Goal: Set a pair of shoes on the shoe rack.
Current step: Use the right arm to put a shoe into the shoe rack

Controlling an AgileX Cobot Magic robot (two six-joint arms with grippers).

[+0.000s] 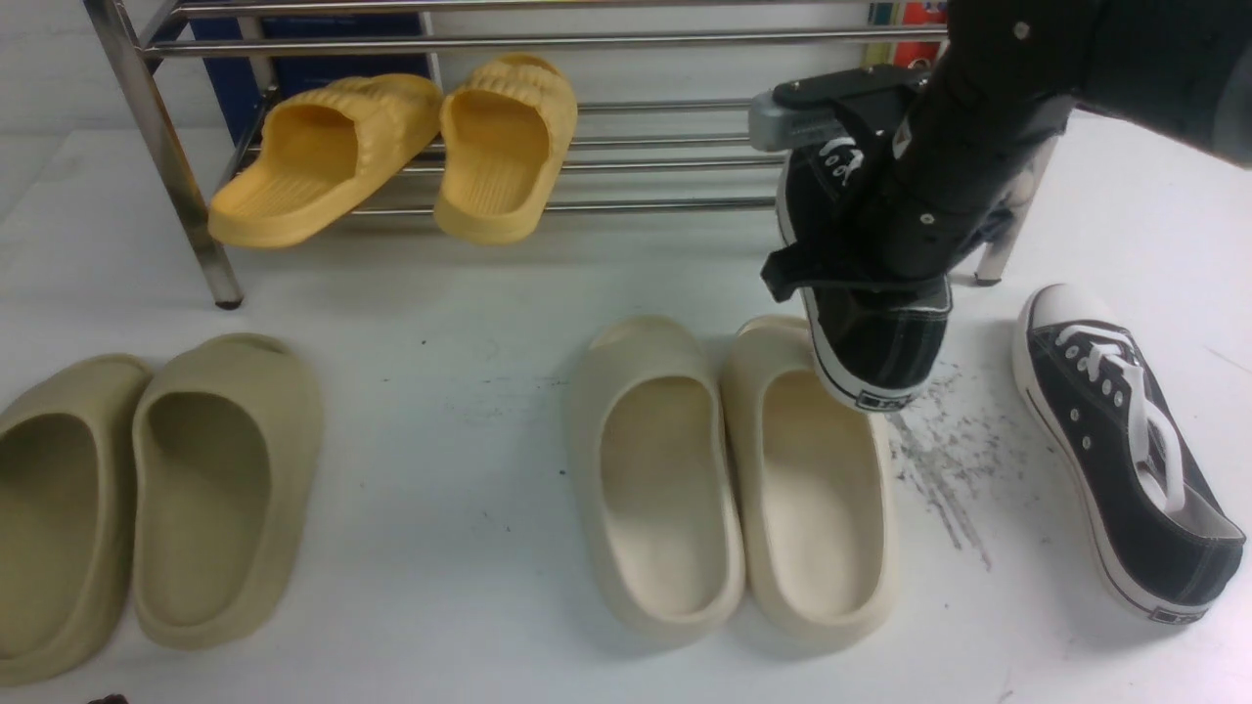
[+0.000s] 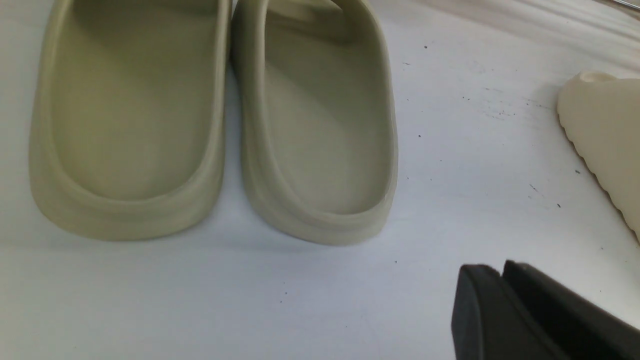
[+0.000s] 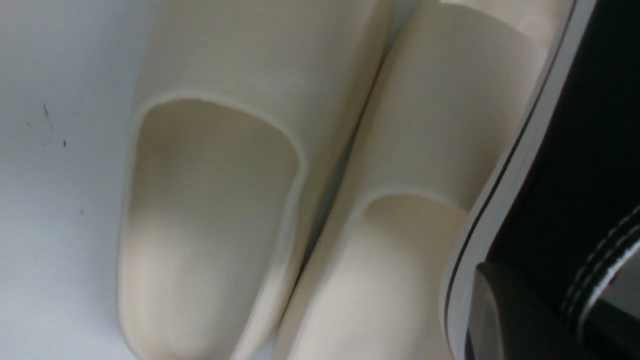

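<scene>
Our right hand (image 1: 861,256) clamps one sneaker (image 1: 877,342) aloft at two o'clock, short of the rack (image 1: 606,43); our left hand (image 2: 502,274) we cannot tell. The other sneaker (image 1: 1125,445) lies on the desk (image 1: 440,440) at four o'clock, unshelved.

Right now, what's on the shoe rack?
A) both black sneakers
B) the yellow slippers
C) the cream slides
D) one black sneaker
B: only the yellow slippers lie on the shoe rack. One black sneaker hangs in the right end effector, and the other sneaker lies on the table.
</scene>
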